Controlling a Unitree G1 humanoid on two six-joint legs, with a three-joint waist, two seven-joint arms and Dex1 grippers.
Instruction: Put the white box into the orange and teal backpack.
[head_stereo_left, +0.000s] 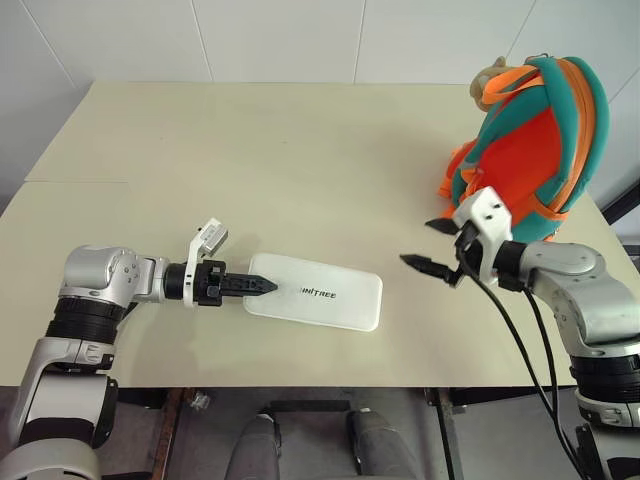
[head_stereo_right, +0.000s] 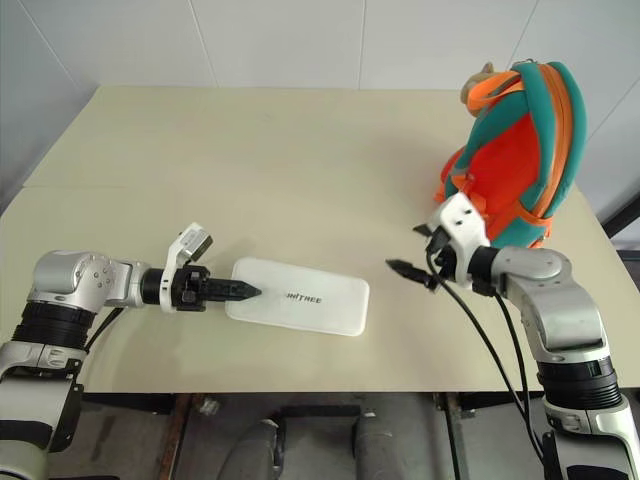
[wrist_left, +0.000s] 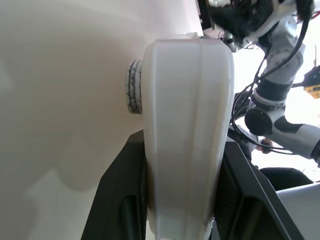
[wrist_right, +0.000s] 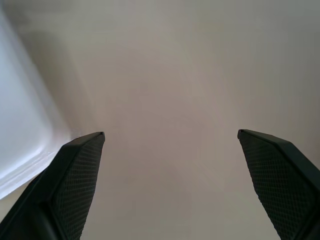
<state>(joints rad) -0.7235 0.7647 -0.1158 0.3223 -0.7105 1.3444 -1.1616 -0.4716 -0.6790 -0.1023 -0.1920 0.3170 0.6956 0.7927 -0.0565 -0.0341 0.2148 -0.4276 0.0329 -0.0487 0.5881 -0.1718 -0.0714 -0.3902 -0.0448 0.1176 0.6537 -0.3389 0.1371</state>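
The white box (head_stereo_left: 320, 292) is held level just above the table near its front edge, lettering up. My left gripper (head_stereo_left: 262, 286) is shut on its left end; in the left wrist view the box (wrist_left: 187, 125) sits clamped between both black fingers (wrist_left: 122, 200). My right gripper (head_stereo_left: 418, 243) hovers open above the table, to the right of the box and in front of the backpack, holding nothing. The orange and teal backpack (head_stereo_left: 525, 130) stands upright at the table's far right, a tan plush hamster (head_stereo_left: 490, 75) at its top. In the right wrist view a corner of the box (wrist_right: 20, 125) shows beside the open fingers (wrist_right: 75, 170).
The beige table (head_stereo_left: 250, 150) stretches wide behind the box up to a white wall. Its front edge runs just below the box. Black cables hang from my right forearm (head_stereo_left: 520, 340). The backpack stands close to the table's right edge.
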